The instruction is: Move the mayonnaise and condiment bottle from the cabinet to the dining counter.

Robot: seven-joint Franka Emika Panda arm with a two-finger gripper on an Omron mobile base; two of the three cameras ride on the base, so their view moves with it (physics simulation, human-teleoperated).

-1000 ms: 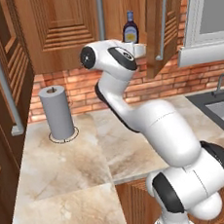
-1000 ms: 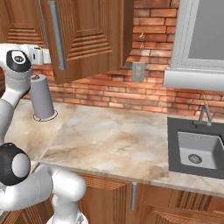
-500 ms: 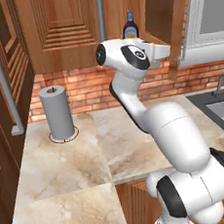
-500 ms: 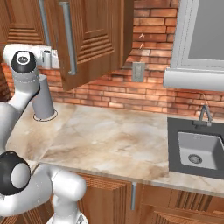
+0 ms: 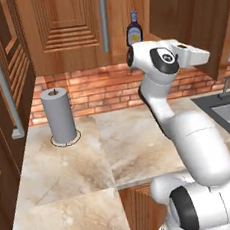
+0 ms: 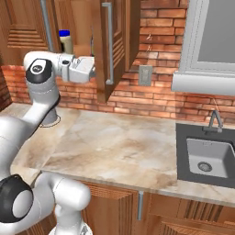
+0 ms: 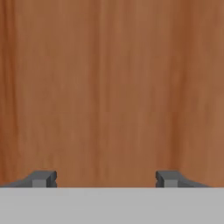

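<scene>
The cabinet (image 5: 67, 26) stands with its right door (image 6: 117, 46) swung wide open. On its shelf the dark condiment bottle (image 5: 134, 29) stands upright. The mayonnaise (image 6: 65, 41), a cream jar with a blue lid, stands on the same shelf just above my forearm. My gripper (image 7: 106, 178) is open, its fingertips (image 7: 43, 178) wide apart with nothing between them, facing a bare wooden panel at close range. My hand (image 6: 81, 69) sits at shelf height beside the open door's inner face, right of and below both items. The dining counter is out of view.
A grey paper towel roll (image 5: 58, 115) stands on the marble worktop (image 5: 106, 153) at the left. A sink (image 6: 206, 158) lies at the right under a window (image 6: 215, 32). The open door's grey bar handle (image 6: 108, 43) juts out beside my hand. A wall outlet (image 6: 146, 75) is on the brick.
The cabinet's right door has swung from partly open to wide open. My hand has moved right with it, and the fingers have drawn in slightly. The mayonnaise jar has come into sight.
</scene>
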